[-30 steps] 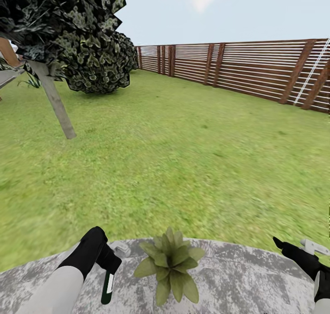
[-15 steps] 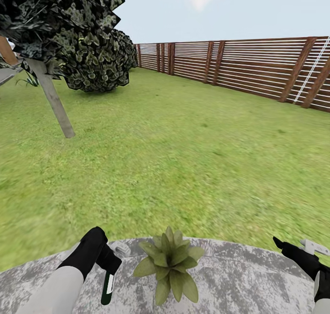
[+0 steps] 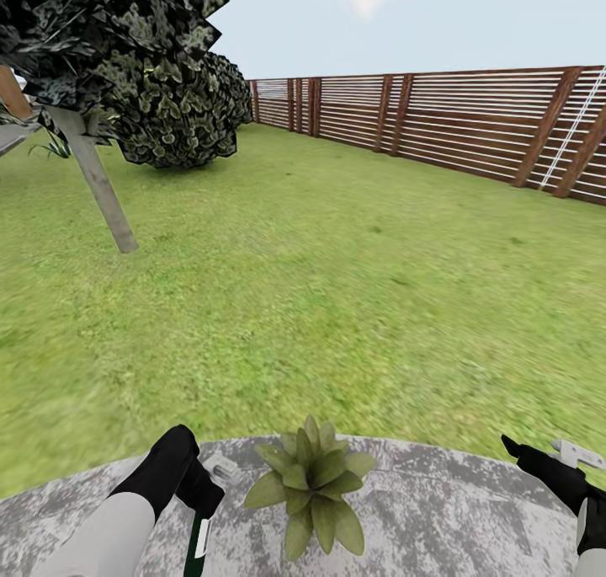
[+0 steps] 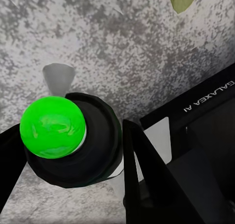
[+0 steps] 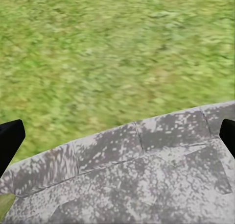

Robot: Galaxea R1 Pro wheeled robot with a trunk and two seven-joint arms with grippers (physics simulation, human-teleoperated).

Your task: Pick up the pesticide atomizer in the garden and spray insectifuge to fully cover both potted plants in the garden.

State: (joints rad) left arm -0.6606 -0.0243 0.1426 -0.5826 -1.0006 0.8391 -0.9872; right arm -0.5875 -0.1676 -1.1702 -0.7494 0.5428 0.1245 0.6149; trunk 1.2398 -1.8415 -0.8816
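One potted plant [image 3: 310, 483] within reach; left gripper [image 3: 204, 499] clamped on pesticide atomizer [image 3: 198, 545], right gripper [image 3: 551, 462] spread, empty. Spraying step; next, aim nozzle over leaves.

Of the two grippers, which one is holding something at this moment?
The left gripper: it is closed around the pesticide atomizer, beside the potted plant on the stone patio. The right gripper is open, with nothing between its fingers.
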